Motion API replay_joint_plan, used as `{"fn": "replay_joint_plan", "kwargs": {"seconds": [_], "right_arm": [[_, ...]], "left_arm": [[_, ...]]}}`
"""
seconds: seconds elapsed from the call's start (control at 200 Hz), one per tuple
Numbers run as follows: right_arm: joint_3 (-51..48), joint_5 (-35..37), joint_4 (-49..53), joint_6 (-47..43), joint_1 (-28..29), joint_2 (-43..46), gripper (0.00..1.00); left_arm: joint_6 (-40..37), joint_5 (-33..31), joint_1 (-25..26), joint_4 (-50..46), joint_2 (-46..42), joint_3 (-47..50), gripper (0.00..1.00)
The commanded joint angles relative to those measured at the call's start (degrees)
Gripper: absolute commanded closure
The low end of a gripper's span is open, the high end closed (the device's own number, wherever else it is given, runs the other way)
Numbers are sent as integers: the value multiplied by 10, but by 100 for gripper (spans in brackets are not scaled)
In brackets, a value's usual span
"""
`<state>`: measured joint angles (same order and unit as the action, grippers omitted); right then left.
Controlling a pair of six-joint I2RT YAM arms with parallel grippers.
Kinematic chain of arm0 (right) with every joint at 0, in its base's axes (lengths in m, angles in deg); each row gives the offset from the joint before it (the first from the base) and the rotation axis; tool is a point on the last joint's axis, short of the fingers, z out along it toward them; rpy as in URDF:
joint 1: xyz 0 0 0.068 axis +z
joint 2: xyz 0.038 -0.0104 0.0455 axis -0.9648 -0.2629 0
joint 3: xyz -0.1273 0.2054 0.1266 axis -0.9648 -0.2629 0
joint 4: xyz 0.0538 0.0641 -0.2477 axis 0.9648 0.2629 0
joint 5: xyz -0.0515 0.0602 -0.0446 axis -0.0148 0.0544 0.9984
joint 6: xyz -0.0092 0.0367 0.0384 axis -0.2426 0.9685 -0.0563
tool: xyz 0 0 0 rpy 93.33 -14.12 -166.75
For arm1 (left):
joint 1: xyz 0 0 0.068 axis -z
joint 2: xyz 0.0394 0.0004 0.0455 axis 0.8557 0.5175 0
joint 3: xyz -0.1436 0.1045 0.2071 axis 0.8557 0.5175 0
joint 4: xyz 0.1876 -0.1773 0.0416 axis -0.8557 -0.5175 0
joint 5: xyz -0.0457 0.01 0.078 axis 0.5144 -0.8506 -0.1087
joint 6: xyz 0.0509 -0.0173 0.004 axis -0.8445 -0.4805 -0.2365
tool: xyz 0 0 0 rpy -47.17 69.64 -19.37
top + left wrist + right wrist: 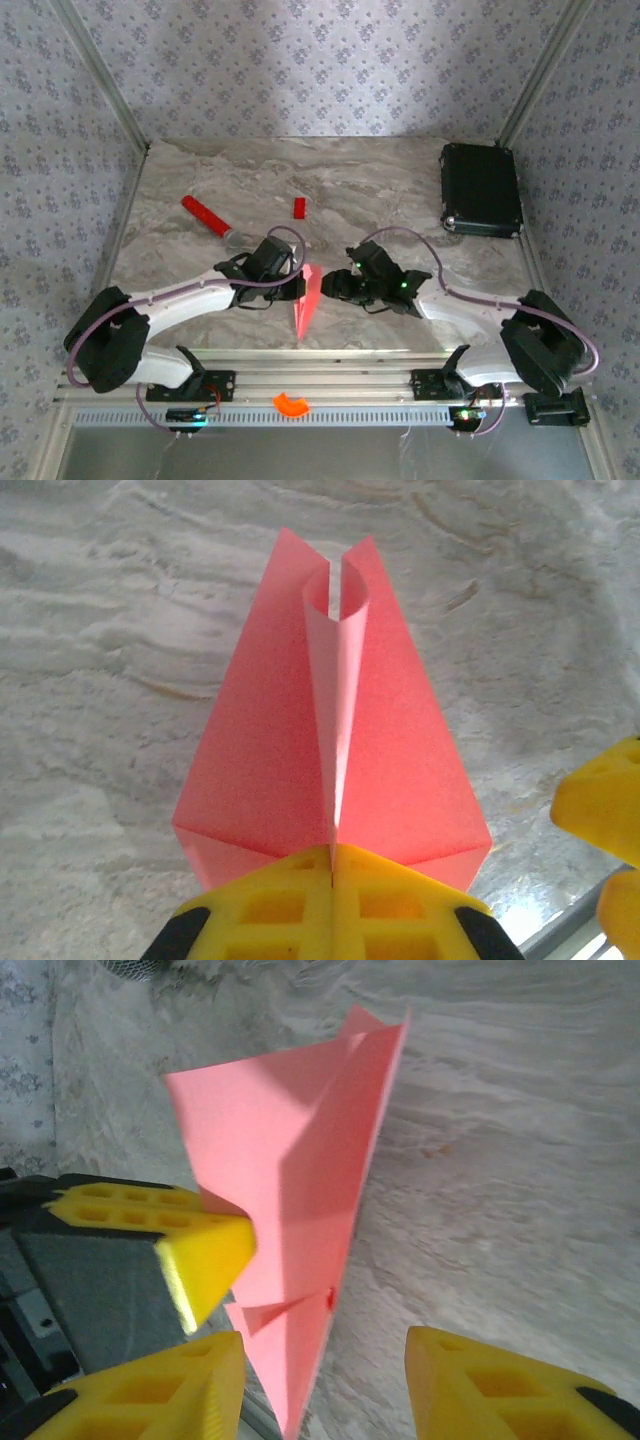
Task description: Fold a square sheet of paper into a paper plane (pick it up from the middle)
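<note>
**Salmon-pink dart pinched along its centre fold**

The paper plane [305,300] sits at lower centre of the top view, its point toward the bottom edge. The left gripper [332,858] is clamped on its centre crease. The right gripper [325,1348] has its fingers apart, with the plane's edge in the gap, unclamped. A red block [298,207] and a black case [481,188] lie higher up on the marbled table [400,200].

Top external: fixed high at the near edge, looking down and forward over the whole table [400,190].
Left wrist: very close and low, facing lengthwise along the paper plane [400,780].
Right wrist: close, seemingly from the plane's side, tilted.
Shared: the plane and the table surface.
</note>
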<state>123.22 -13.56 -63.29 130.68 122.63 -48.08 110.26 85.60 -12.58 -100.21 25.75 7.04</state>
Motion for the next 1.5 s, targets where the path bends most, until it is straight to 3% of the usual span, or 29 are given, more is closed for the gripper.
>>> {"fn": "replay_joint_plan", "kwargs": {"seconds": [0.0,0.105,0.225,0.4,0.51,0.745,1.034,1.494], "right_arm": [[34,-2,-9,13,14,-49,53],[53,0,6,12,21,-93,57],[48,-10,-13,14,19,-115,70],[42,-41,-52,18,14,-141,90],[36,-43,-61,22,12,-149,92],[31,-41,-68,28,9,-151,92],[29,-42,-69,28,6,-151,92],[26,-43,-70,29,6,-149,91]], "left_arm": [[14,-31,9,-23,-16,2,100],[18,-39,16,-28,-17,2,100],[22,-40,16,-34,-17,9,98],[30,-15,17,-23,-19,30,78],[43,-5,19,-14,-34,48,62],[74,0,39,2,-74,84,51],[70,13,49,24,-55,88,51],[44,-6,58,-10,-1,50,67]]}}
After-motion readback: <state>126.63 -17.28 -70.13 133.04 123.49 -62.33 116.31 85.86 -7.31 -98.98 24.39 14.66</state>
